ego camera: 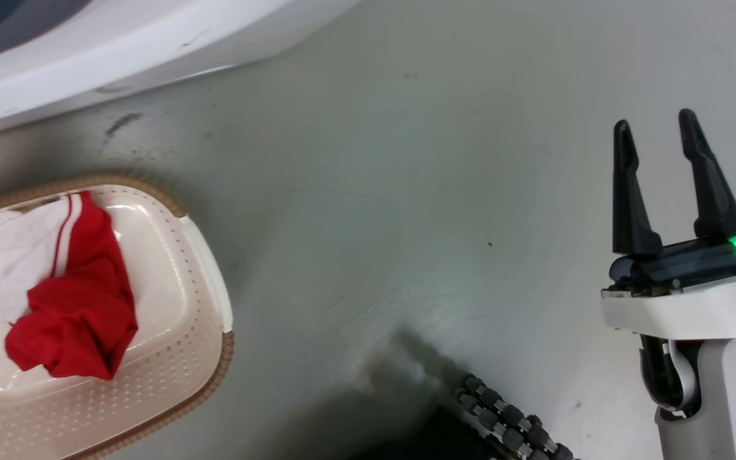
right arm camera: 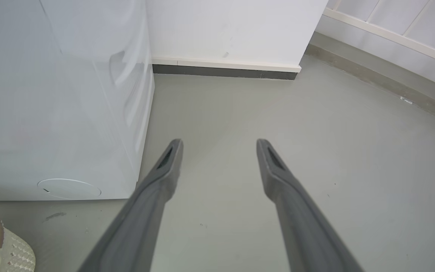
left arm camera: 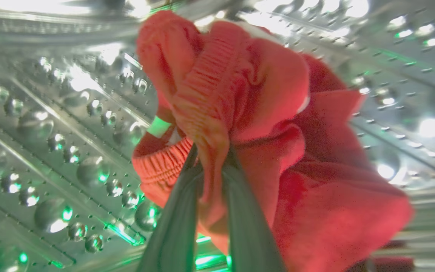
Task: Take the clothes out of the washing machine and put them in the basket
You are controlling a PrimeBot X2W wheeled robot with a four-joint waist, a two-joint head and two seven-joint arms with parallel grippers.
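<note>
Left gripper: we have the left gripper (left arm camera: 213,155) pressed together on a fold of the red garment (left arm camera: 274,113), right at its gathered elastic band. That thicker edge should, we judge, resist slipping when pulled.
Where it is: inside the steel drum (left arm camera: 51,124) of the washing machine (ego camera: 119,45), bunched around our fingers, with perforated metal on every side.
Right gripper: we keep the right gripper (ego camera: 655,121) spread and carrying nothing above the bare floor (ego camera: 406,191), probably to leave the left arm room.
Basket: the basket (ego camera: 211,268) sits on the floor near the washer's front, likely to make the carry short.
Other garment: the other garment (ego camera: 80,313) lies crumpled in the basket, red with a white panel and thin stripes.
Held garment's look: bright red, soft and wrinkled, with a ribbed waistband and a sliver of white at one edge; partly blurred.
Progress: about half done, we reckon.
</note>
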